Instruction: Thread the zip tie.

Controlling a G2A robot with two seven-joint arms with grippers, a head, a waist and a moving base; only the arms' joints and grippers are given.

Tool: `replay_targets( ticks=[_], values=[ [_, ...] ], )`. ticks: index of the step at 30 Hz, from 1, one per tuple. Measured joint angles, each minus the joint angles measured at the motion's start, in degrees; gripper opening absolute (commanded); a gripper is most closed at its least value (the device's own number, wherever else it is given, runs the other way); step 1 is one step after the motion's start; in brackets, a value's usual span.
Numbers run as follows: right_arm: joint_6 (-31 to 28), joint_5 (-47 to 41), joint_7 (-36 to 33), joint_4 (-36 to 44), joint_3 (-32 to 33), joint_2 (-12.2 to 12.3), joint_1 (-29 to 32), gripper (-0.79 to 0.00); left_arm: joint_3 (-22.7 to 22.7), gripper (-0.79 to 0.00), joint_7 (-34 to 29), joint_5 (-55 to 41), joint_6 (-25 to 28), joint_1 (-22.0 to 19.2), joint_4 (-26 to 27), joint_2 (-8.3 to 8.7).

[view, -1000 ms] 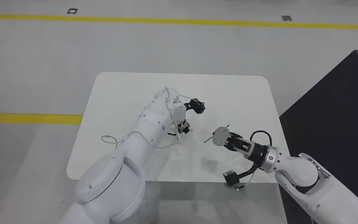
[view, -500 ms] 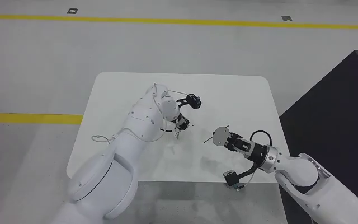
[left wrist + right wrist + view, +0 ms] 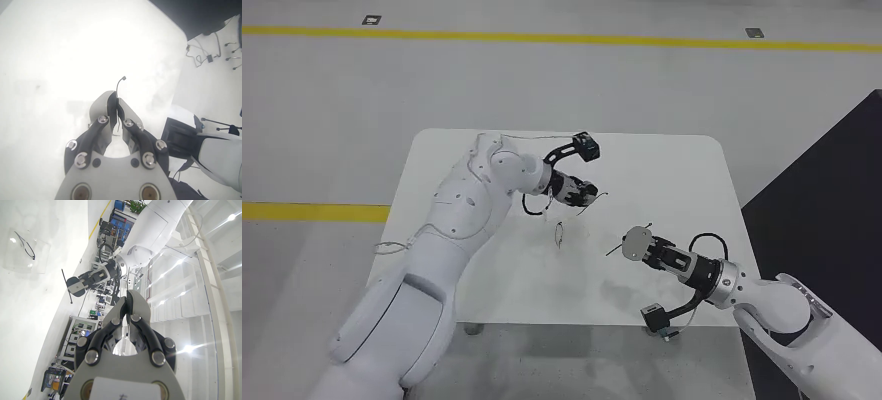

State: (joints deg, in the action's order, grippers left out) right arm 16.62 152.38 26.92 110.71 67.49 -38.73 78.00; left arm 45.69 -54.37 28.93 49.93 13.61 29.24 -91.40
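In the top view my left arm comes up from the lower left of the frame, across the white table point(image 3: 442, 210). My left claw point(image 3: 584, 190) sits just left of centre, over the middle of the tabletop, and it is clenched on a black zip tie point(image 3: 599, 196). From my left wrist I see the strap pinched between the pressed pads. Its curved end, with the small square head point(image 3: 124, 77), pokes out past the fingertips toward the middle of the frame, and a short tail hangs behind the pads.

Just below that claw in the top view, a loose tie point(image 3: 559, 235) lies on the table, apart from both claws. My right wrist view shows it in the upper left of the frame, bent into a curve on a clear sheet point(image 3: 40, 262).

Further right and lower in the top view, my right claw point(image 3: 634, 242) hangs over the lower right part of the table. It is grasping a thin tie point(image 3: 614, 250), whose ends stick out toward the lower left and the upper right. In my right wrist view the pads are pressed tight on that strand, which rises past the fingertips at centre frame. My left claw shows left of centre there, well apart from my right claw, its tie crossing the pads.
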Motion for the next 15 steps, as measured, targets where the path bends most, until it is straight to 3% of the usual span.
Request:
replay_targets(
  ticks=[9, 15],
  values=[
    [-0.82, -1.13, 0.21, 0.25, -0.45, -0.2, 0.33, -0.785, -0.49, -0.785, 0.61, -2.53, 0.6, 2.1, 2.38, 0.23],
    [-5.94, -13.38, 11.86, -1.49, -1.74, -0.79, -0.74, -0.785, -2.53, -0.785, 3.74, -8.54, 3.78, 3.15, 6.68, 1.88]
  ],
)
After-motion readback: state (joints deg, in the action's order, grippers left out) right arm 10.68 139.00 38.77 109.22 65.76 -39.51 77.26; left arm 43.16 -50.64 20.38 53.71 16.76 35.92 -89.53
